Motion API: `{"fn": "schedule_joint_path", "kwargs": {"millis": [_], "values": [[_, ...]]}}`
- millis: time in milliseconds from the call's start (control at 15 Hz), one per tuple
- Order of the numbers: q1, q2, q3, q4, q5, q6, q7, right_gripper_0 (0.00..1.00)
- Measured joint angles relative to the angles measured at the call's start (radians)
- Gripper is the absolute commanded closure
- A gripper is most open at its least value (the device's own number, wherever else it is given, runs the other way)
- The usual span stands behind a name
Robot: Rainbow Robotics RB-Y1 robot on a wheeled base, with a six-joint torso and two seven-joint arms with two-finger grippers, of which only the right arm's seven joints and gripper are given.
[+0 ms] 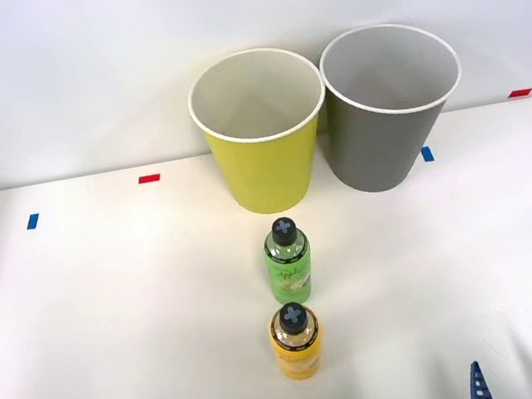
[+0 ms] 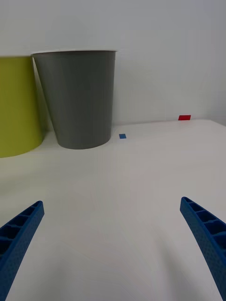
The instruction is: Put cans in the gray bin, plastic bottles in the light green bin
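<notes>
1. Two plastic bottles stand upright on the white desk [image 1: 115, 335], one behind the other: the green bottle [image 1: 288, 260] farther back, the yellow-orange bottle [image 1: 296, 341] nearer, both black-capped, close but apart.
2. Behind them, the light green bin [image 1: 261, 134] and the gray bin [image 1: 388, 109] sit side by side at the far edge, the gray one on the right, rims nearly touching.
3. From the front view both bins look empty inside; the wrist view catches their outer walls instead, gray bin [image 2: 80, 101] in full, light green bin [image 2: 16, 106] partly.
4. The right tool [image 1: 525, 379] sits low at the near right, spread wide open, holding nothing, well clear of the bottles.
5. In the wrist view the blue ribbed fingers [image 2: 21, 235] frame bare desk.
6. Small red and blue tape marks [image 1: 148, 179] dot the desk.
</notes>
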Motion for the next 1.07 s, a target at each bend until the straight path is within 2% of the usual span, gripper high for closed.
{"fn": "schedule_joint_path", "kwargs": {"millis": [1067], "values": [[0.007,-0.007,-0.016,0.000,-0.008,-0.009,0.020,0.00]]}}
